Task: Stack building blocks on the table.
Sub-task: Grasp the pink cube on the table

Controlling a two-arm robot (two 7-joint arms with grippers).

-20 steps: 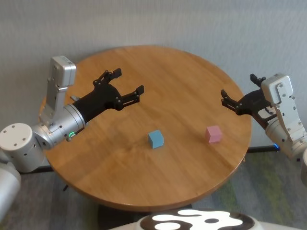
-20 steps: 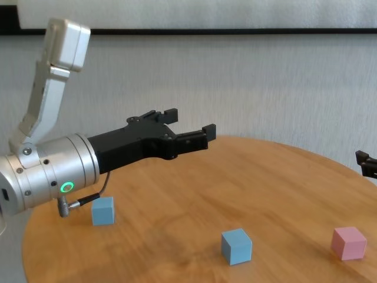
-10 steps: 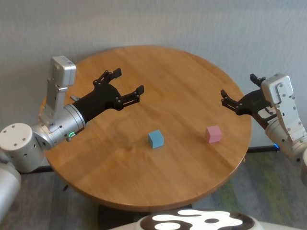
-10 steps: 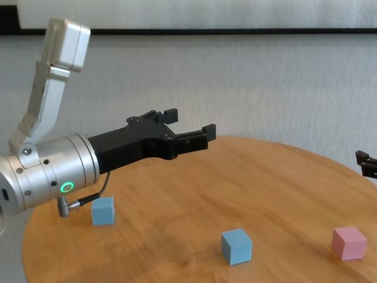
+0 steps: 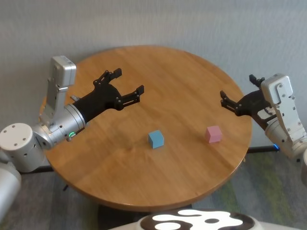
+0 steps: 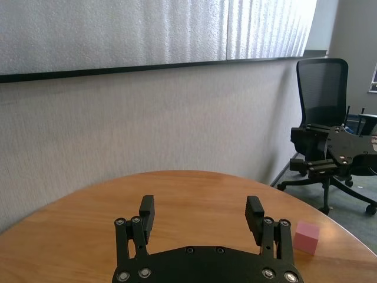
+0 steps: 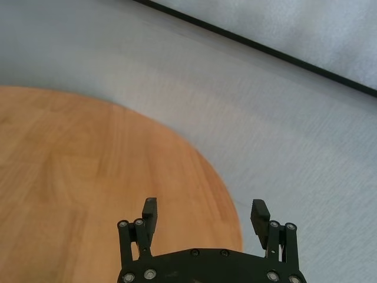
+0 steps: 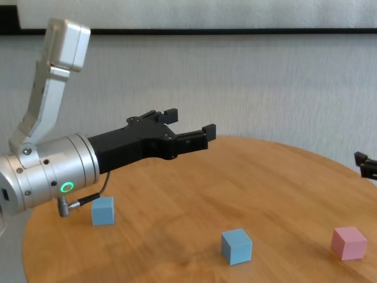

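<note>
Both tools open and empty above the round surface [image 5: 158, 96], three blocks lying apart on it.

The left tool [image 5: 128, 86] hangs over the left part of the surface, fingers spread wide, holding nothing; the right tool [image 5: 236, 100] hovers at the right edge, fingers likewise apart and empty; one light blue block [image 5: 156, 139] sits near the middle; the pink block [image 5: 213, 134] rests to its right, near the right tool; a second light blue block [image 8: 102, 211] lies under the left forearm in the chest view; no block touches another.
</note>
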